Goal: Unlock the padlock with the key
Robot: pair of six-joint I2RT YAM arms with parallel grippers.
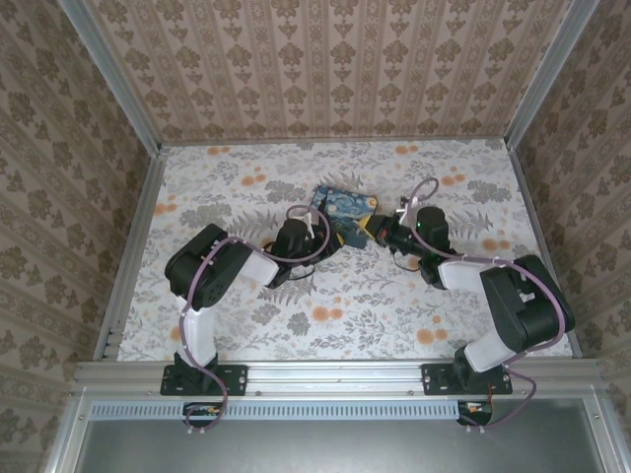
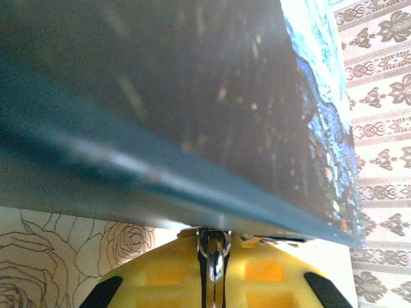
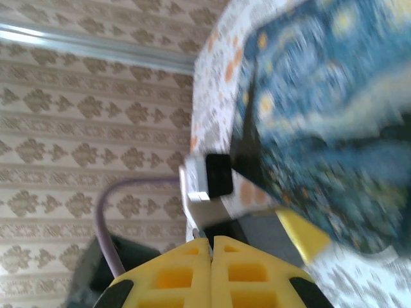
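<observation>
A: Box (image 1: 347, 212) sits mid-desk (image 1: 414, 296) in the overhead view, turned at an angle, with both arms meeting at it, one on each side. Can't pick out the padlock from up there tbh, too small.

B: Left wrist cam helps. The left fingers (image 2: 160, 279) are nearly together, pinching a metal bit (image 2: 214, 253) right under the box's edge. Key or lock, can't tell.

A: And the right fingers (image 3: 173, 279)?

B: Pressed flat together just beside the box, pretty blurry. Can't tell whether anything thin is between them.
</observation>
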